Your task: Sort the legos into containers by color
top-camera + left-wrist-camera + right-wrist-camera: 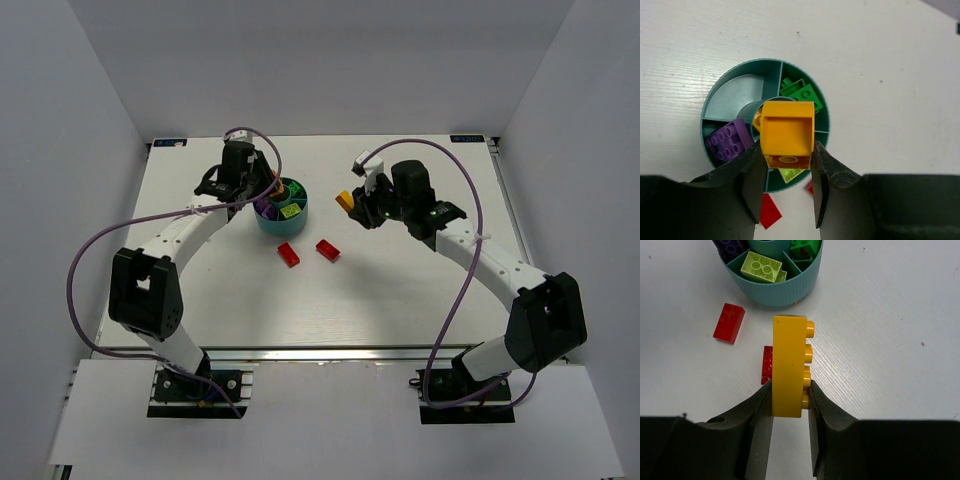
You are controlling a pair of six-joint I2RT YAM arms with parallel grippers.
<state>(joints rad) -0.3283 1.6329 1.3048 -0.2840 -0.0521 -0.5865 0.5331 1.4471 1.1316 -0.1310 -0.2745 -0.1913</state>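
Left wrist: left tool (pixel 787 152) half-open on yellow brick (pixel 787 127); right tool (pixel 790 390) likewise.

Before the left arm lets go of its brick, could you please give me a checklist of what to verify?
1. Left jaws clamp the square yellow brick: ok.
2. That brick hangs over the teal bowl, near its central ring: ok.
3. Room in the ring: cannot tell, the brick hides it.
4. Right jaws clamp the long yellow brick: ok.
5. Right arm stands apart from the bowl: ok.
6. All bricks sorted: not ok, two red bricks lie on the table.
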